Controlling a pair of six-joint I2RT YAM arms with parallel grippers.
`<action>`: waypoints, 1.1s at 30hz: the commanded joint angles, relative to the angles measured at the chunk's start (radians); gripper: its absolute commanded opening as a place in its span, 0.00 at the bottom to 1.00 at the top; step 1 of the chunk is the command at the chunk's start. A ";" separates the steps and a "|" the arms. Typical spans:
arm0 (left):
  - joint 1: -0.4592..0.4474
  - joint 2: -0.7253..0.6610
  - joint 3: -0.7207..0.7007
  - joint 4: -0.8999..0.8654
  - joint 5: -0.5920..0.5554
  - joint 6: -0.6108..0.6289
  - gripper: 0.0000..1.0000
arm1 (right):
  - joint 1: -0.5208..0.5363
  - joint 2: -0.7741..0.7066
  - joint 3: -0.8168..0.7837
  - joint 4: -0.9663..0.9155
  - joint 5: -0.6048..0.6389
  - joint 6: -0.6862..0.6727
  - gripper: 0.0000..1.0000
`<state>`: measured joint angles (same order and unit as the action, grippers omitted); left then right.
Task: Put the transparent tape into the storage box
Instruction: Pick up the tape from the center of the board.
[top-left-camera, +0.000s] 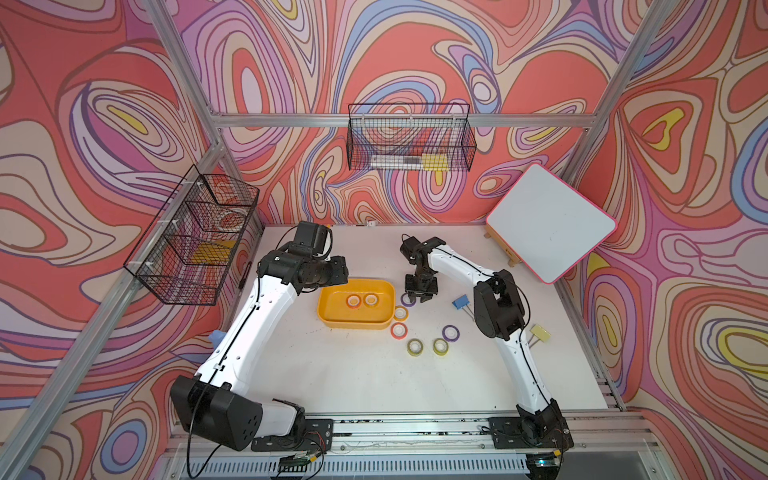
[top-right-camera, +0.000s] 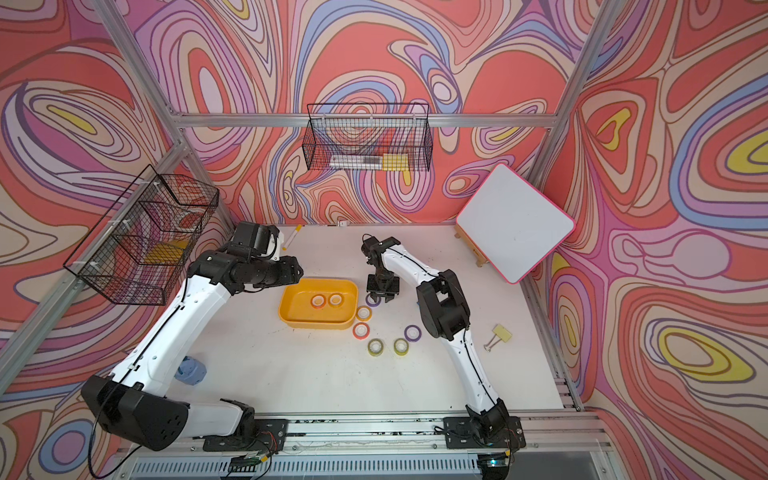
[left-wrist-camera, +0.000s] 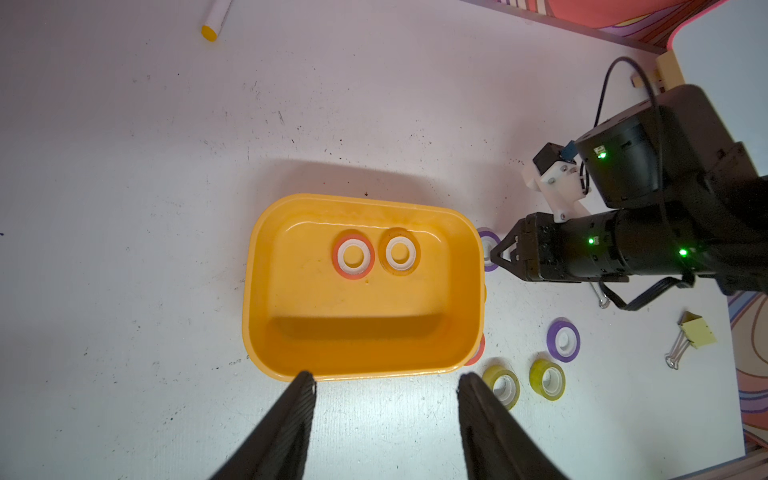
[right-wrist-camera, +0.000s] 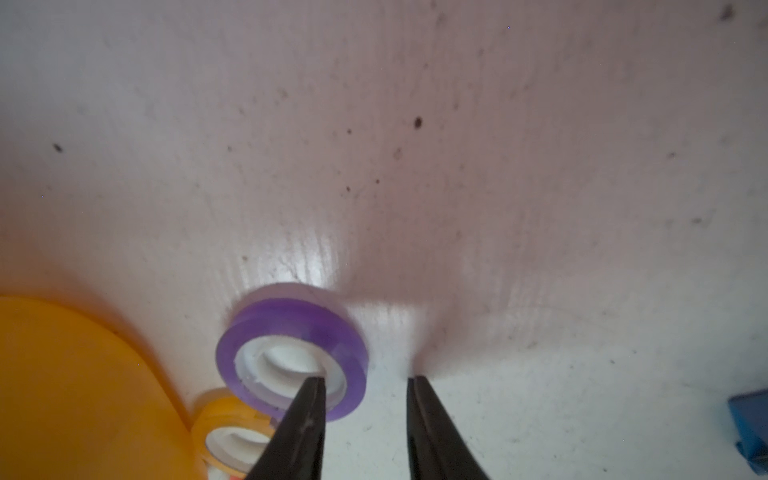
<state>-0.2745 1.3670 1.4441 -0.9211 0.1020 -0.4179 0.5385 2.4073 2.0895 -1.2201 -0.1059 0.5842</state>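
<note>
The left gripper (left-wrist-camera: 386, 378) hangs over the near rim of the shallow yellow-orange plastic storage box (top-left-camera: 351, 325), its fingers spread wide and holding nothing. It poses little risk unless it dips and shoves the light box.

The risk lies at the box's right end. There the right gripper (right-wrist-camera: 365, 380) is down over a purple see-through tape roll (right-wrist-camera: 291, 332) lying flat on the scuffed white tabletop (top-left-camera: 353, 374). Its jaws are part open. One finger sits in the core's hole and the other stands outside the ring, clear of it, so nothing is gripped yet. A pinch on one wall alone could let the slick roll swing, tilt or slip out on the lift. It could also catch the box's low wall on the way over. A yellow see-through tape roll (top-left-camera: 400, 313) sits just beside both the purple one and the box, and a skewed close could knock it.

Two rolls already lie flat in the box, one red-orange (top-left-camera: 353, 301) and one amber (top-left-camera: 370, 299). Four more wait on the table to the right: a red-orange roll (top-left-camera: 399, 330), two olive rolls (top-left-camera: 414, 347) and a second purple roll (top-left-camera: 450, 332). All are small glossy rings with matte white cores. The box is smooth, with rounded corners. The gripper fingers are thin, black and tapered.
</note>
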 joint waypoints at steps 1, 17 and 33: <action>-0.001 -0.026 -0.013 -0.014 -0.001 0.008 0.60 | 0.006 0.033 0.038 0.001 0.021 -0.002 0.34; -0.002 -0.039 -0.019 -0.020 -0.008 0.017 0.60 | 0.011 0.035 0.092 -0.007 0.009 0.025 0.34; -0.001 -0.049 -0.024 -0.030 -0.021 0.030 0.60 | 0.014 0.071 0.091 -0.013 0.028 0.016 0.31</action>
<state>-0.2745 1.3422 1.4330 -0.9253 0.0967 -0.4068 0.5449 2.4523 2.1632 -1.2240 -0.0944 0.5968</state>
